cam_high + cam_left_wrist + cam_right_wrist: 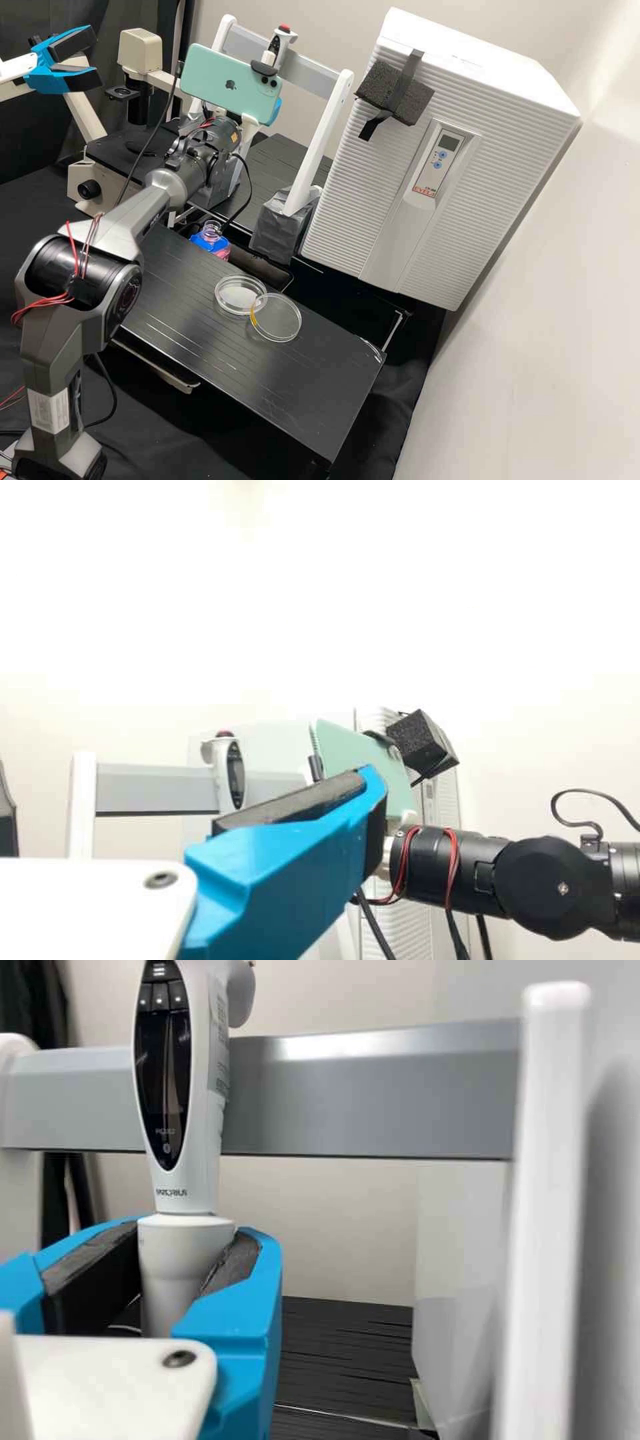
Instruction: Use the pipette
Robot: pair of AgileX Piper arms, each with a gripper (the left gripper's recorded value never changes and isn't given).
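A white pipette (pixel 279 45) with a red top button is held in front of the grey bar of a white rack (pixel 313 70). My right gripper (pixel 186 1272) is shut on the pipette's (pixel 184 1100) lower shaft, with a padded blue finger (pixel 240 1305) on each side. In the high view a mint-green phone (pixel 230 83) on the right wrist hides most of that gripper. My left gripper (pixel 85 59) hangs high at the far left, open and holding nothing; one of its blue fingers (pixel 300 855) fills the foreground of the left wrist view, with the pipette (pixel 229 772) beyond it.
Two clear petri dishes (pixel 240 292) (pixel 276 318) lie on the black platform (pixel 287 380), a small yellow piece between them. A bottle of pink liquid (pixel 213 240) stands behind. A microscope (pixel 130 93) is at back left, and a white ribbed appliance (pixel 440 153) with a foam block (pixel 395 92) at right.
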